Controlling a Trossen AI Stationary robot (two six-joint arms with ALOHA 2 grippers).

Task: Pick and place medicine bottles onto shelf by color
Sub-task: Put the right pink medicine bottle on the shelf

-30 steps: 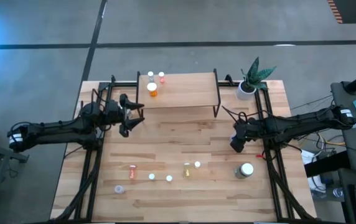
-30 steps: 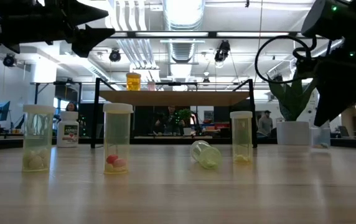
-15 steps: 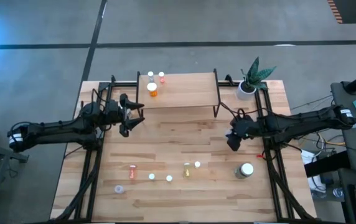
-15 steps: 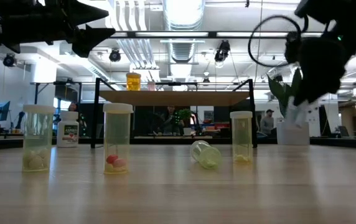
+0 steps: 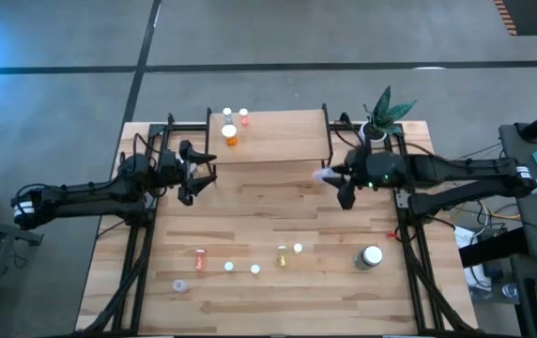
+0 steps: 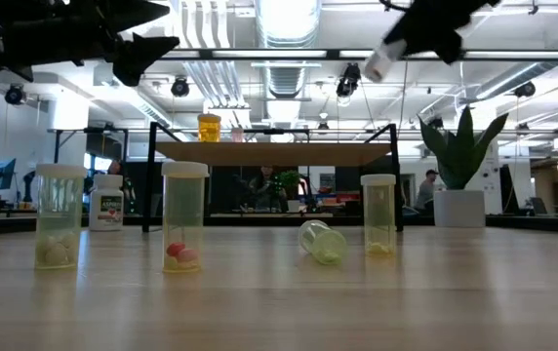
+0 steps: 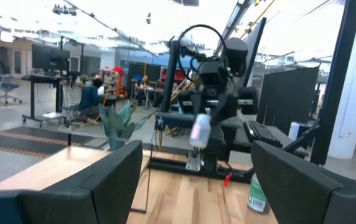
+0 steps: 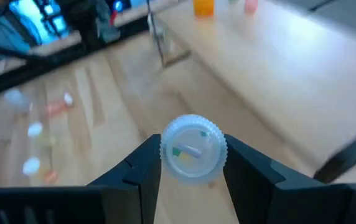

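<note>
My right gripper (image 5: 334,176) hangs high over the table, just right of the shelf (image 5: 268,136), and is shut on a small pale medicine bottle (image 5: 323,175). The low view shows that bottle (image 6: 377,60) tilted, well above shelf height. My left gripper (image 5: 208,169) waits open and holds nothing, raised to the left of the shelf. On the shelf stand an orange bottle (image 5: 230,137) and two smaller ones (image 5: 236,115). Several more bottles (image 5: 255,268) stand or lie near the table's front edge. My right gripper pinches the pale bottle's round body (image 8: 193,149) between its two fingers (image 8: 139,174), one on each side. The fingers slant down from the table's right side, and the bottle sticks out past them toward the shelf. It is lifted clear and tilted, one round end facing the wrist camera.
A potted green plant (image 5: 376,120) stands at the far right, close behind my right arm. A larger white-capped bottle (image 5: 370,256) stands at the near right. The shelf's black legs (image 5: 326,155) rise right beside the held bottle. Bare wood lies between the shelf and the front row.
My right gripper has risen steeply from near the tabletop with the bottle. It has also swung toward the far edge and the shelf's right end and tipped from pointing steeply down to nearer level. The bottle now hangs above shelf height.
</note>
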